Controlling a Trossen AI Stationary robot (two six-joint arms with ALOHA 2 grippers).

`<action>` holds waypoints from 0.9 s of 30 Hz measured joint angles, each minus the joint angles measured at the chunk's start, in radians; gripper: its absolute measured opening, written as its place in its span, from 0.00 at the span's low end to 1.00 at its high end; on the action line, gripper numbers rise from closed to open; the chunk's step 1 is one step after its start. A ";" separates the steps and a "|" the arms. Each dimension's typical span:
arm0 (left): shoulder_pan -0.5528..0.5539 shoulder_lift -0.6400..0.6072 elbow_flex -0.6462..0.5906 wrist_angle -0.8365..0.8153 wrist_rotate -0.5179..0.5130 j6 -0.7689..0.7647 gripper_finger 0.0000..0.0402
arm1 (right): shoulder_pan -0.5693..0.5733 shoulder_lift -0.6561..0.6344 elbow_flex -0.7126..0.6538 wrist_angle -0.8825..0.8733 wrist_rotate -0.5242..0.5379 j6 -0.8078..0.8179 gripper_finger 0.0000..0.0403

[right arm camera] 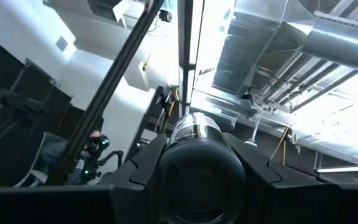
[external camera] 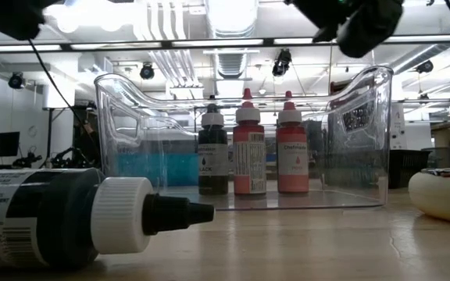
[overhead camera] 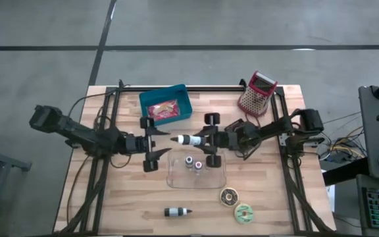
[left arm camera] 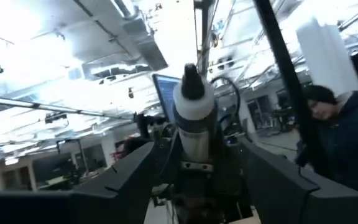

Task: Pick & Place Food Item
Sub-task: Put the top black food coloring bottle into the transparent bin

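High view: right gripper [overhead camera: 210, 139] pinches the small bottle [overhead camera: 188, 139] by its base above the clear bin [overhead camera: 176, 179]; long axis tilted, nozzle raised toward the left gripper [overhead camera: 155, 141] | left gripper spread, closing distance from nozzle side

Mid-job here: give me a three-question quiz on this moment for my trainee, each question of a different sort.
1. True or false: the right end effector is shut on a bottle above the table.
2. How many bottles stand upright in the clear bin? A) one B) two C) three
3. Fill in: the blue bin holds a ____ food packet.

Key: 1 true. 2 C; the low view shows a black bottle and two red bottles. 3 red. The left end effector, open, faces the held bottle's tip.
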 joint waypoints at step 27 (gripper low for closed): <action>0.035 0.378 0.225 0.367 0.116 0.068 0.58 | 0.000 0.030 0.047 -0.001 -0.033 -0.006 0.31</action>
